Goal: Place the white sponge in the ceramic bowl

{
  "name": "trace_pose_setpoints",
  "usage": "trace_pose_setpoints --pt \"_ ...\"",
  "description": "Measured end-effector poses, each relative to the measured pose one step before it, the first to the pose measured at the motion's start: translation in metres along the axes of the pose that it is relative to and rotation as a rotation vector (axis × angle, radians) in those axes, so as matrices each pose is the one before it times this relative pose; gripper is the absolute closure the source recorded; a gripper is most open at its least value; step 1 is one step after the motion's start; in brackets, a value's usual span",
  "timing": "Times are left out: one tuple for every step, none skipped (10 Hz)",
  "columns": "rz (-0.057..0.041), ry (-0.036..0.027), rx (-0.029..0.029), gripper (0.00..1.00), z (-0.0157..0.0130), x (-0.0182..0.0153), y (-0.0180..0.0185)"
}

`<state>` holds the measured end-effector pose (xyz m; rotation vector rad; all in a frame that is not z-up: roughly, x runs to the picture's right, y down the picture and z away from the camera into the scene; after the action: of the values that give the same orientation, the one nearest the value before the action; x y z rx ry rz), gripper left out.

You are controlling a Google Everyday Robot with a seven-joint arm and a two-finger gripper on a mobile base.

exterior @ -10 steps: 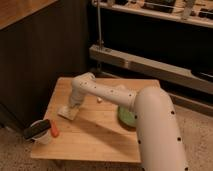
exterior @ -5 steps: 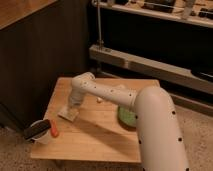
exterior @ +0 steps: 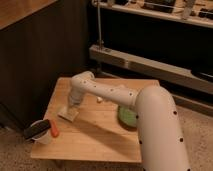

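Note:
The white sponge [exterior: 67,113] lies flat on the wooden table [exterior: 95,135], left of the middle. My gripper [exterior: 73,105] is at the sponge's upper edge, right over it, at the end of the white arm that reaches in from the right. The green ceramic bowl [exterior: 126,116] sits on the right side of the table, partly hidden behind my arm.
A small white cup [exterior: 41,134] with a dark thing and an orange thing stands at the table's front left corner. A tiny white lump lies near the middle. A dark wall and a metal shelf rail [exterior: 150,65] stand behind the table.

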<state>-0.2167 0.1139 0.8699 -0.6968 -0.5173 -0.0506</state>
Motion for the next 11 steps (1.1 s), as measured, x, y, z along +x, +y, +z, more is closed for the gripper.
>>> trace_pose_setpoints --pt "-0.00096 0.00013 -0.00012 0.56 -0.00089 -0.00082 0.00044" --pt "-0.00015 -0.00124 -0.00015 0.49 -0.00096 -0.00099 0.00018" --pt "0.0032 -0.00185 -0.00343 0.39 0.00261 0.00181 0.00141" --pt "0.0035 -0.00337 -0.00228 0.31 0.00284 0.00193 0.0014" --pt "-0.00243 -0.00589 -0.00144 0.22 0.00349 0.00177 0.00231" --pt "-0.00898 0.00389 0.00325 0.2 0.00354 0.00154 0.00266" --pt "-0.0009 0.00396 0.00302 0.2 0.00171 -0.00011 0.00092" --pt "0.00412 0.00622 0.00437 0.2 0.00006 -0.00016 0.00039" --pt "0.00404 0.01395 0.00274 0.2 0.00305 0.00218 0.00106" --pt "0.00286 0.02177 0.00452 0.2 0.00418 0.00499 -0.00034" --pt "0.00104 0.00915 0.00162 0.2 0.00493 0.0031 -0.00069"
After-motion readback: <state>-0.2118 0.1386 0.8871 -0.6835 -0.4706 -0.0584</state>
